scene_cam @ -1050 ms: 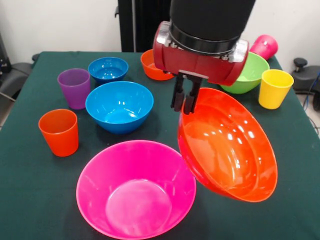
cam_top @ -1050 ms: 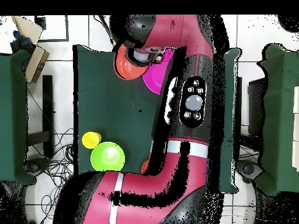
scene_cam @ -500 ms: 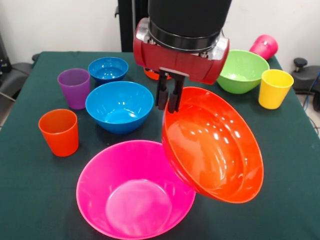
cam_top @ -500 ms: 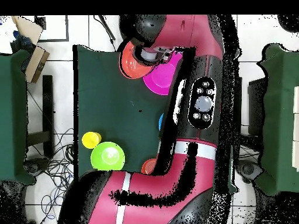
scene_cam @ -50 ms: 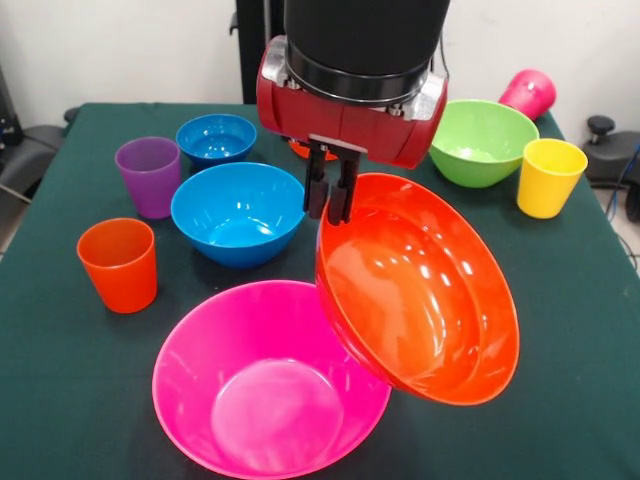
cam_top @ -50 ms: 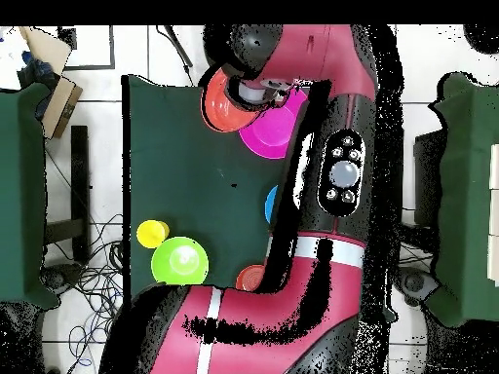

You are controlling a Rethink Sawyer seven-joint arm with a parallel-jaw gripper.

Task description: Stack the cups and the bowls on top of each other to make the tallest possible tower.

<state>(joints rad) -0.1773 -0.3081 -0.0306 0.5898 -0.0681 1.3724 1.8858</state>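
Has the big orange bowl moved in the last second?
Yes. The large orange bowl has shifted left in the front view, now overlapping the pink bowl's rim.

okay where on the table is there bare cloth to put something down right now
Bare cloth shows in front of the orange cup, left of the pink bowl, and along the edge below the yellow cup, right of the held orange bowl. The purple cup and both blue bowls crowd the rest.

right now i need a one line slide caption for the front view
Sawyer's gripper holds the large orange bowl by its rim, tilted above the edge of the pink bowl.
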